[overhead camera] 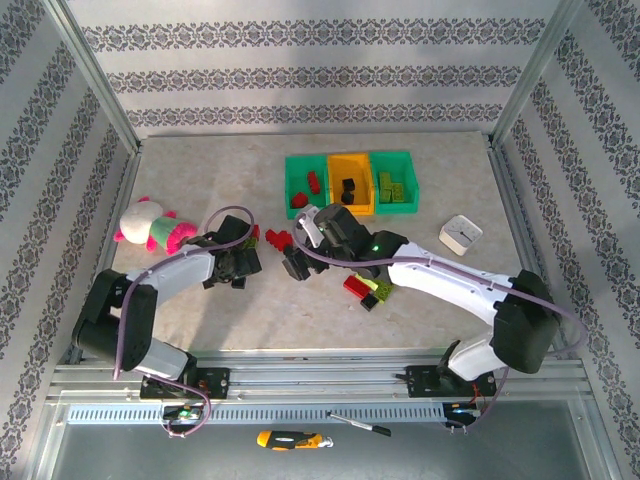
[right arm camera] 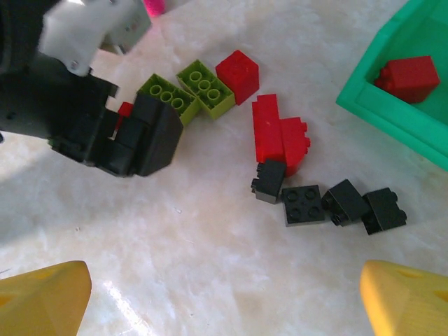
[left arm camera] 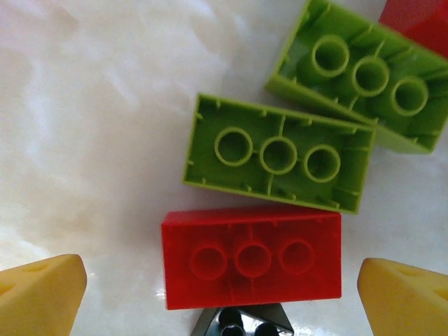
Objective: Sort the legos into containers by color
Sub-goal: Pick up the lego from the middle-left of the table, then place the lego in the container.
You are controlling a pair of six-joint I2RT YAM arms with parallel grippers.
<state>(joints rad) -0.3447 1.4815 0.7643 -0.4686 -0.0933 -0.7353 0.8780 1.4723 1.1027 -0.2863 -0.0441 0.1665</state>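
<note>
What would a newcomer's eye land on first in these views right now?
Probably the row of three joined plastic bins, green, orange, green, at the far side. Next, the pink, white and green plush toy on the left side of the pale table. Close up, a red plastic brick lies hollow side up between the left arm's open yellow fingers, two lime green bricks just beyond it.

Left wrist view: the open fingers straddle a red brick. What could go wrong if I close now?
1. The upside-down red plastic brick sits tight against a lime green brick and a small black brick; the left gripper closing may drag a wrong colour along.
2. The right gripper hangs open close to the left one, so they could bump.
</note>
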